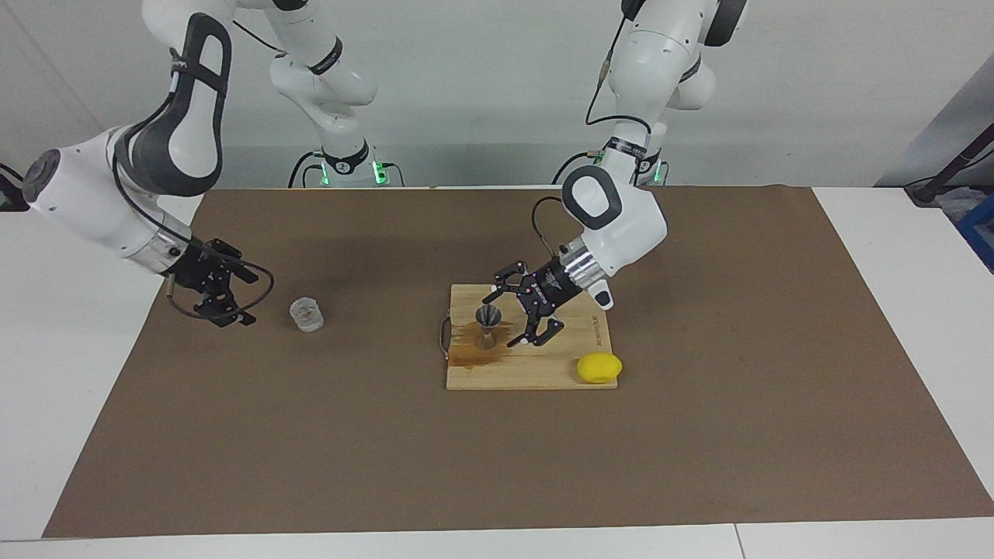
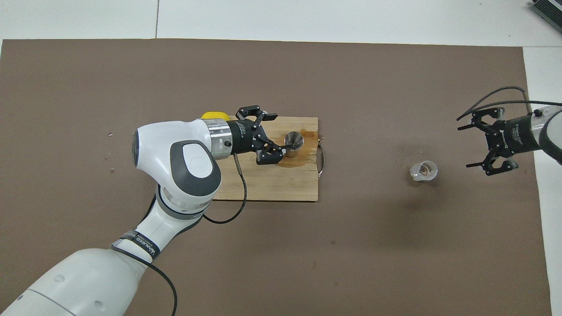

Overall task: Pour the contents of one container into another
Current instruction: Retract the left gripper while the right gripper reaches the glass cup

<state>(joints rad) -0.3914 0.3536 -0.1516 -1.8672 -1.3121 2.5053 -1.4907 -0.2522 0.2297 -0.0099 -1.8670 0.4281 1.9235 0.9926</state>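
The steel jigger [image 1: 488, 324] [image 2: 293, 142] stands upright on a wooden board [image 1: 536, 374] [image 2: 281, 186], with a brown wet stain [image 1: 471, 354] around its foot. My left gripper [image 1: 503, 320] [image 2: 277, 135] is low over the board, open, its fingertips right beside the jigger and holding nothing. The clear glass tumbler [image 1: 307, 314] [image 2: 423, 170] stands upright on the brown mat toward the right arm's end. My right gripper [image 1: 248, 299] [image 2: 463, 147] hangs open and empty a short way from the tumbler, apart from it.
A yellow lump [image 1: 599, 367] [image 2: 214, 115] lies at the board's corner toward the left arm's end, partly hidden by the left arm from above. A metal handle [image 1: 444, 335] [image 2: 322, 160] sticks out of the board's end nearest the tumbler. The brown mat [image 1: 497, 466] covers the table.
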